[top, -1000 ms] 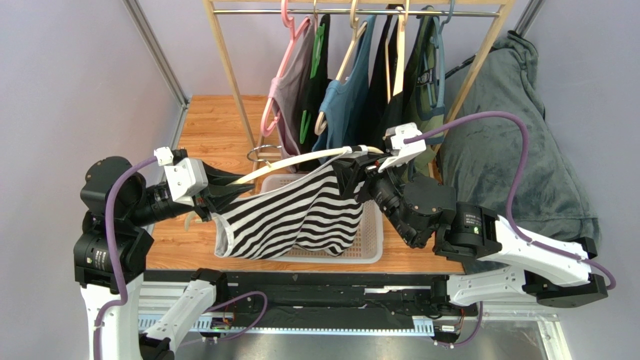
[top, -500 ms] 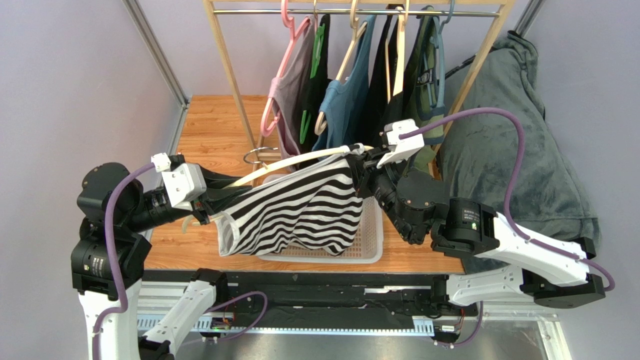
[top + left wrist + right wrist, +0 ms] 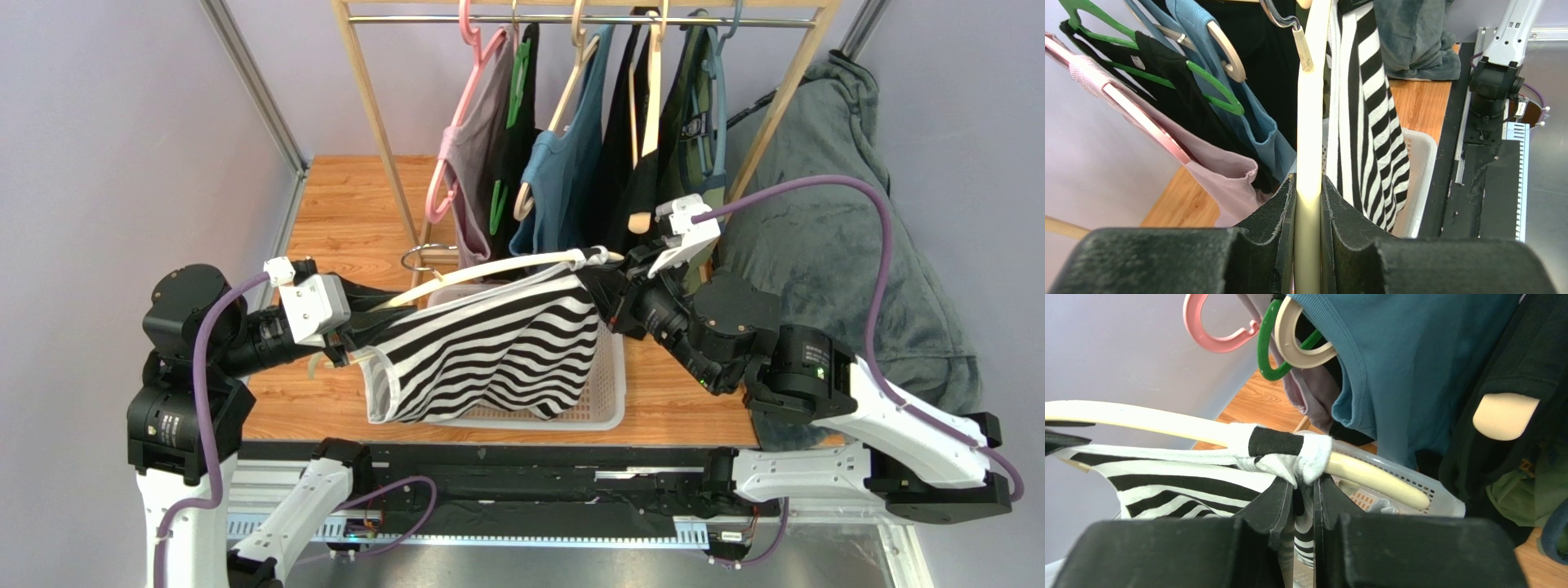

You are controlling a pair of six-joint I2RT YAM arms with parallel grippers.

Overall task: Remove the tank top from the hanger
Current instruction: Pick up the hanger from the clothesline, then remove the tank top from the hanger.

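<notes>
The left tool (image 3: 1308, 184) is pinching the long cream plastic hanger (image 3: 491, 268) near its hook. The right tool (image 3: 1304, 487) is pinching the strap of the black-and-white striped tank top (image 3: 491, 349). The top hangs on the hanger, above the white plastic basket (image 3: 612, 377).

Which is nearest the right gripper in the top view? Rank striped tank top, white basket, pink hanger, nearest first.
1. Striped tank top: strap pinched in the right gripper.
2. White basket: just beneath it.
3. Pink hanger: back left, on the rack.
</notes>
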